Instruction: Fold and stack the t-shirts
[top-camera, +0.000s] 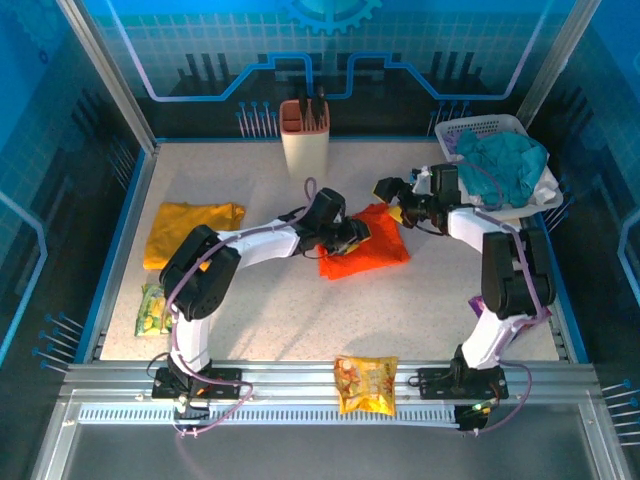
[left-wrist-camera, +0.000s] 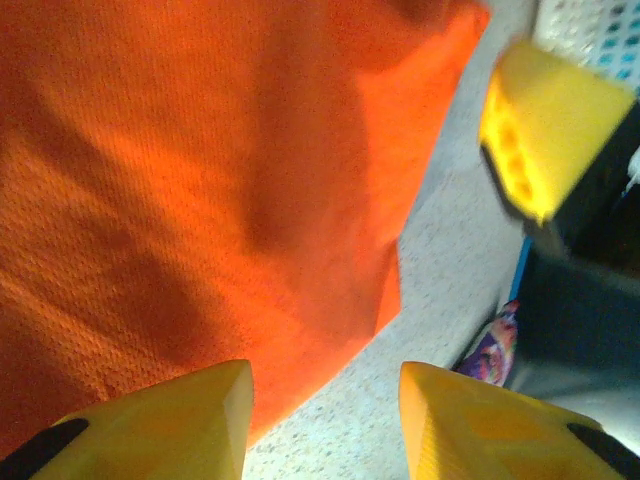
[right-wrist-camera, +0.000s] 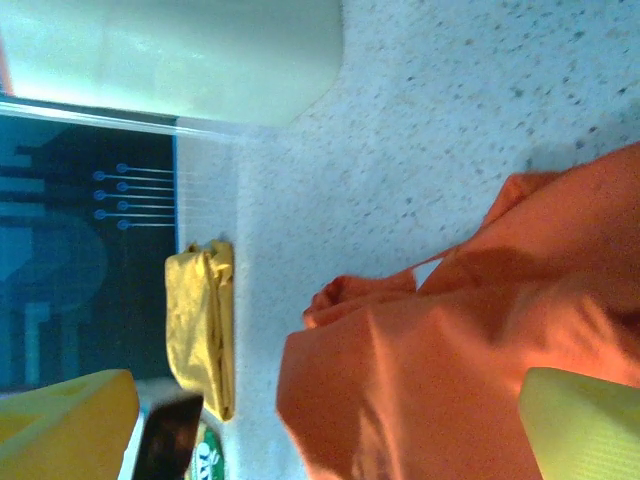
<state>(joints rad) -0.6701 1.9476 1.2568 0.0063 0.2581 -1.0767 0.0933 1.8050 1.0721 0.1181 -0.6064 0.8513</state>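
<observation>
The bright orange t-shirt (top-camera: 370, 250) lies roughly folded in the middle of the table, with a bunched edge toward the far side (right-wrist-camera: 470, 370). The mustard yellow t-shirt (top-camera: 190, 230) lies folded at the left (right-wrist-camera: 200, 330). My left gripper (top-camera: 360, 232) hovers low over the orange shirt's left part; its yellow fingers stand apart with only cloth edge and bare table between them (left-wrist-camera: 325, 420). My right gripper (top-camera: 392, 197) is at the orange shirt's far corner, wide open and empty (right-wrist-camera: 330, 430). One of its fingers (left-wrist-camera: 540, 130) is seen from the left wrist.
A cream holder (top-camera: 305, 140) stands at the back. A white basket (top-camera: 485, 128) with a teal cloth (top-camera: 510, 165) sits back right. Snack packets lie at the front rail (top-camera: 366, 385), at the left (top-camera: 152, 308) and by the right arm (top-camera: 480, 300).
</observation>
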